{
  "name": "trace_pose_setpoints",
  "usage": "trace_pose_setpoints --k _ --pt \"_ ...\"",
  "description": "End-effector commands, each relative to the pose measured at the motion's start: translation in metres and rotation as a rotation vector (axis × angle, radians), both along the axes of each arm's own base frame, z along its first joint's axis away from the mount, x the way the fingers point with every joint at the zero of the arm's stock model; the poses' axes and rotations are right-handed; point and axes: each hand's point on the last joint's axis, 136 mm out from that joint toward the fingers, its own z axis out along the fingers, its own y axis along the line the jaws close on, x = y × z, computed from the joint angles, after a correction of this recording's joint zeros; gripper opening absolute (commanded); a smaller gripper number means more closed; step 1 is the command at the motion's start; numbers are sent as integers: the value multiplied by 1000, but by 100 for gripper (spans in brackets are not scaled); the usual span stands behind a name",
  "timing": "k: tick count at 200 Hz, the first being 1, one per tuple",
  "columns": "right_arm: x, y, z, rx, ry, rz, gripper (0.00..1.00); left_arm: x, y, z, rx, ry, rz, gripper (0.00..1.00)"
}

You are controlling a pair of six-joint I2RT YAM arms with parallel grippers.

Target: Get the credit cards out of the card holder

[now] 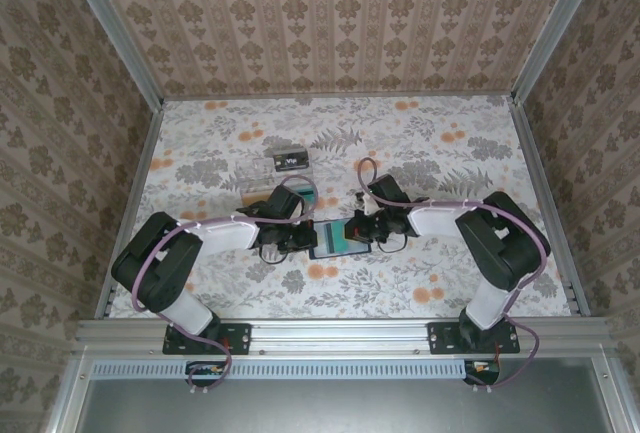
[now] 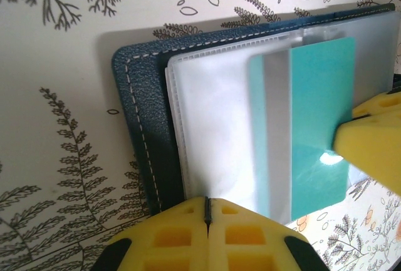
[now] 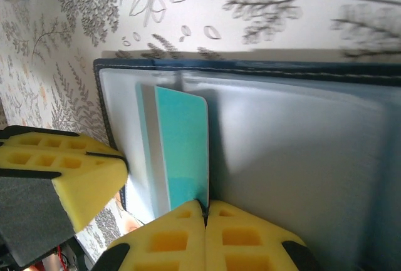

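My left gripper (image 2: 208,211) has its yellow pads pressed tight together, seam closed, right at the near edge of the card holder (image 2: 141,114). The tips sit against the holder's frosted clear sleeve (image 2: 213,127); I cannot tell whether they pinch that sleeve or only bear down on it.

My right gripper (image 3: 205,213) is squeezed shut as well, and the long outer edge of the teal credit card (image 3: 182,146) runs straight into the seam between its pads, so it is pinching the card at that end. The card lies partly out of the sleeve: most of it is bright and bare, the rest is dulled under the plastic.

The navy holder lies open and flat on the flowered table (image 1: 400,133), between my two grippers, near the front middle.
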Motion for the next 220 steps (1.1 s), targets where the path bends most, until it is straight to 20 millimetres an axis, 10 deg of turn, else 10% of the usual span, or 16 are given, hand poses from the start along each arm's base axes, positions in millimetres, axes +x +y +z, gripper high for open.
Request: trace_pose_setpoints --k 1,78,118,169,220 --pt "-9 -20 -5 -34 20 -16 0 -14 14 -10 71 30 -20 0" --pt "0 -31 52 22 -121 -27 0 2 0 41 -50 -67 12 0" --pt "7 -27 88 77 -196 -25 0 26 -1 102 -227 -179 122 50" --pt "12 -9 158 298 -331 1 0 41 -19 163 -539 -216 152 33" --pt "14 3 189 437 -373 23 0 40 -28 174 -623 -199 130 32"
